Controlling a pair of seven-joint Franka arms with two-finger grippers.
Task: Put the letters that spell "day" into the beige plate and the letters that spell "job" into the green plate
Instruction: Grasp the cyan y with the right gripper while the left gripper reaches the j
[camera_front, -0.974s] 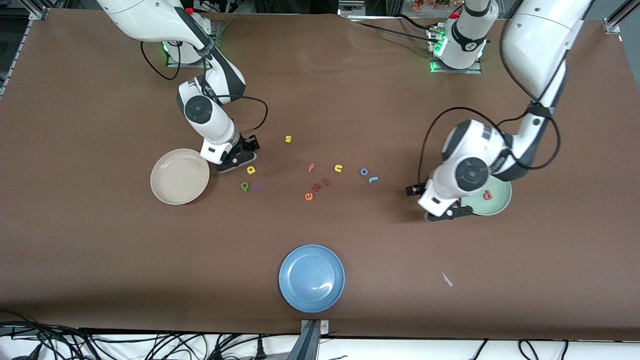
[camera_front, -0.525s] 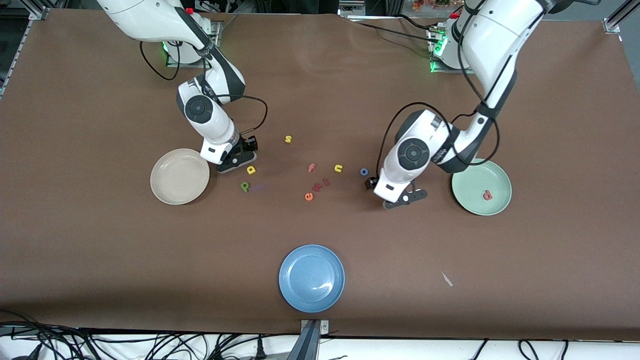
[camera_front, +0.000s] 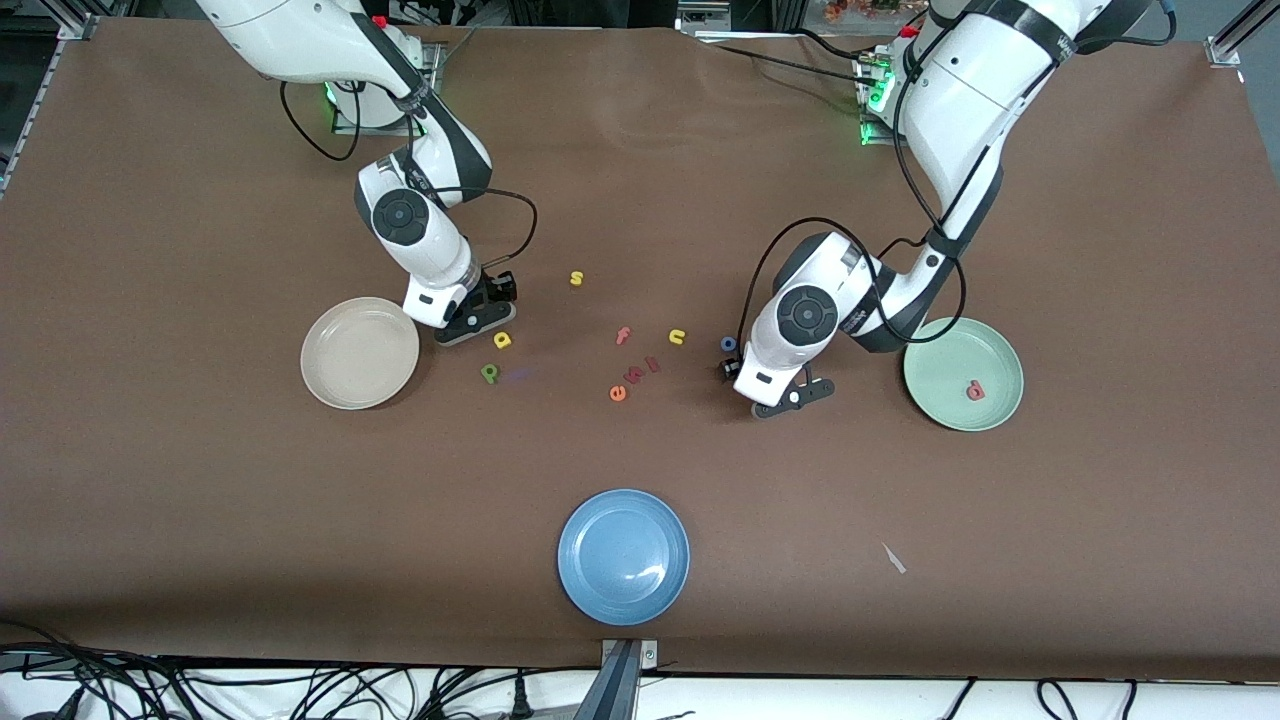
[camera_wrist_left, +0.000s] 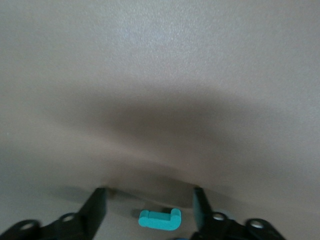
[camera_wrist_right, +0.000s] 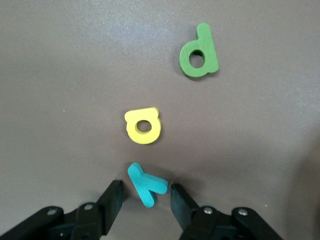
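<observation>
The teal j (camera_wrist_left: 159, 219) lies flat on the tabletop (camera_front: 200, 520) between the parted fingers of the left pincer (camera_wrist_left: 150, 212), beside the blue o (camera_front: 728, 344). The red b (camera_front: 975, 391) is already in the green plate (camera_front: 935, 345). The right pincer (camera_wrist_right: 146, 197), fingers apart, straddles the teal y (camera_wrist_right: 146, 188) near the beige plate (camera_front: 350, 360), with the yellow a (camera_wrist_right: 143, 126) and green d (camera_wrist_right: 199, 54) just ahead. Each letter sits roughly centred between the fingers.

Mid-worktop: teal y (camera_wrist_right: 146, 185), yellow a (camera_front: 502, 340), green d (camera_front: 489, 373) lie flat beside empty beige plate (camera_front: 335, 375). Blue o (camera_front: 728, 344) and teal j (camera_wrist_left: 160, 219) lie flat; salmon b (camera_front: 975, 391) in green plate (camera_front: 940, 400).
</observation>
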